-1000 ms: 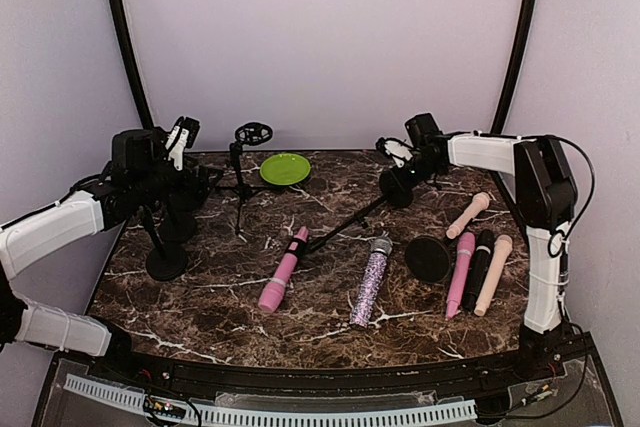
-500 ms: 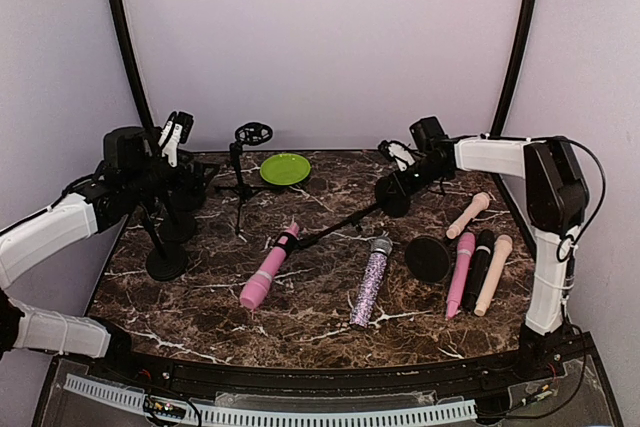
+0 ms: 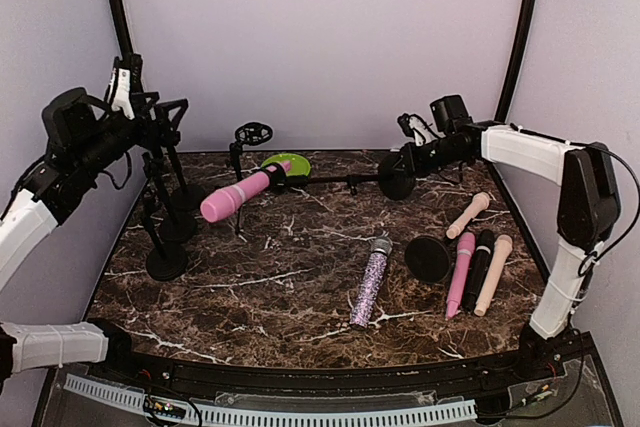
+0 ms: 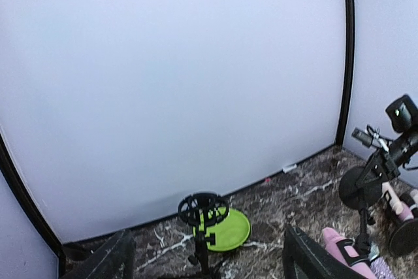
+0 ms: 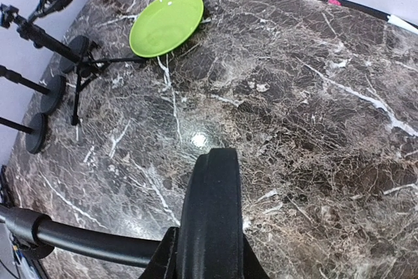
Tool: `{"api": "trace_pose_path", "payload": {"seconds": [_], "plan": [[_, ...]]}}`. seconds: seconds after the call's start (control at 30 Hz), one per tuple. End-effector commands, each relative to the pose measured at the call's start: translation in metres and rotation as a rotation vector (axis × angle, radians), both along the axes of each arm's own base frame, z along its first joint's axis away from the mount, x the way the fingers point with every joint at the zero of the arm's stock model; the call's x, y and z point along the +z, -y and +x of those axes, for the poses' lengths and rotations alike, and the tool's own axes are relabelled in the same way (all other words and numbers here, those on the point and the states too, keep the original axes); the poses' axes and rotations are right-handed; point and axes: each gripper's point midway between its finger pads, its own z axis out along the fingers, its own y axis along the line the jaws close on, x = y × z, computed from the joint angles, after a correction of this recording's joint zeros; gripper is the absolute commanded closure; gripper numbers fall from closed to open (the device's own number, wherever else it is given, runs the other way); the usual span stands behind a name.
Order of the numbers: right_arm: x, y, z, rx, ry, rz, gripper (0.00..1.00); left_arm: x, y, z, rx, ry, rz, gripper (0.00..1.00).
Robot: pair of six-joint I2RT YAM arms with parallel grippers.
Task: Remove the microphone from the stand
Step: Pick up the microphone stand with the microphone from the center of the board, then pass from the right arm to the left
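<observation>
A pink microphone (image 3: 235, 196) sits in the clip at the end of a black stand pole (image 3: 330, 180), which hangs level above the table. My right gripper (image 3: 408, 162) is shut on the stand's round base (image 3: 396, 175) and holds it off the table at the back right. The right wrist view shows that base (image 5: 212, 207) edge-on between the fingers, with the pole (image 5: 85, 243) leading off to the left. My left gripper (image 3: 165, 112) is raised at the far left, open and empty, apart from the microphone. The left wrist view catches the microphone (image 4: 343, 246) beyond its right finger (image 4: 307, 259).
A green plate (image 3: 295, 160) and an empty shock-mount tripod stand (image 3: 252, 134) are at the back. Black round-based stands (image 3: 167, 262) crowd the left edge. A glitter microphone (image 3: 370, 280), a black disc (image 3: 428, 259) and several loose microphones (image 3: 480, 267) lie at the right.
The right gripper has lifted the stand base, swinging the pole level and raising the pink microphone off the table toward the back left. The left arm has risen and drawn back to the left.
</observation>
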Motion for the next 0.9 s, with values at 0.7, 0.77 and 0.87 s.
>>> {"api": "trace_pose_path", "payload": {"seconds": [0.7, 0.77, 0.87], "plan": [[0.158, -0.007, -0.038, -0.359, 0.178, 0.74, 1.0, 0.025, 0.089, -0.065, -0.242, 0.067, -0.443, 0.31], [0.163, -0.016, -0.042, -0.342, 0.184, 0.783, 1.0, 0.017, 0.108, -0.067, -0.289, 0.051, -0.459, 0.31], [0.168, -0.036, -0.05, -0.311, 0.181, 0.811, 1.0, 0.013, 0.139, -0.074, -0.383, 0.033, -0.471, 0.3]]}}
